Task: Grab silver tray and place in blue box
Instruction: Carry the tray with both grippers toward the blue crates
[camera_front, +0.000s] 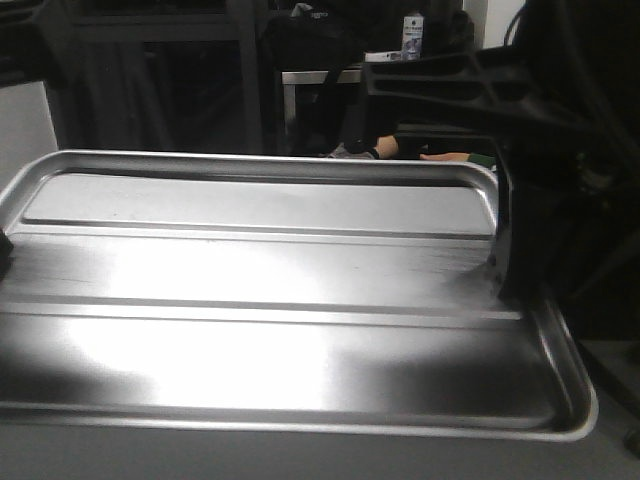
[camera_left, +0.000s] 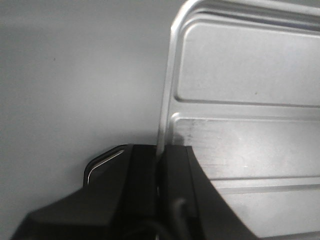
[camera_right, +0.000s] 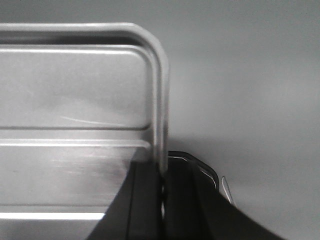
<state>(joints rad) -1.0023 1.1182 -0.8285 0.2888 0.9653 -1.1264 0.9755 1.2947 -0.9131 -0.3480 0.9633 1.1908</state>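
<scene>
Left claw (camera_left: 161, 151) and right claw (camera_right: 163, 169) each pinch an end rim of the silver tray (camera_front: 280, 285) (presumably for level carrying).

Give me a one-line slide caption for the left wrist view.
The left gripper shut on the side rim of the silver tray, one finger inside, one outside; grey surface beside.

Silver tray (camera_front: 280, 290) shiny silver-grey, two long ridges; end effectors black; surface grey

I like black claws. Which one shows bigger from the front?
The right gripper, clamped on the tray; the left gripper is a dark sliver at the left edge.
</scene>
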